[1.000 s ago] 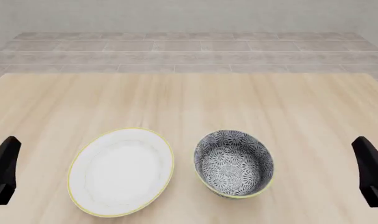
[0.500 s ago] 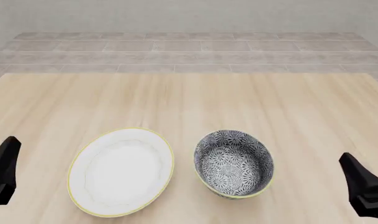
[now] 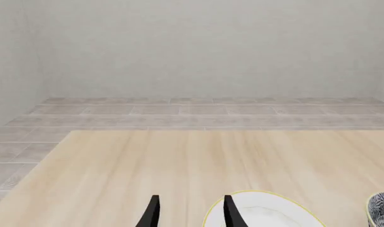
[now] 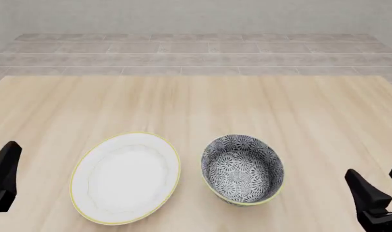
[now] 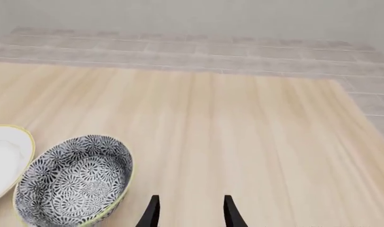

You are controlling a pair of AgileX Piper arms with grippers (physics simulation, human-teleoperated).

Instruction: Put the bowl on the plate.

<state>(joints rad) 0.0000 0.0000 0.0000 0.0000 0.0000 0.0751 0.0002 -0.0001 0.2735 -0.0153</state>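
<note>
Shifted inward from the lower right edge: black right gripper (image 4: 384, 195), fingers parted, nothing held. Black left gripper (image 3: 190, 212), lower left, likewise parted. Floral blue-grey deep bowl (image 4: 242, 169) sits lower centre on the wood table (image 4: 196, 104), just beside the white yellow-rimmed plate (image 4: 125, 177).

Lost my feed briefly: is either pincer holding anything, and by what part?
Nothing is held. Both the left pincer and right pincer are open and empty; the bowl sits untouched on the table.

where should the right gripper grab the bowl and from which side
Pinch the bowl's rim wall on its right side, nearest the open right gripper, coming from above, one finger inside and one outside. It sits upright, looks too wide to span, and the plate crowds its left.
</note>
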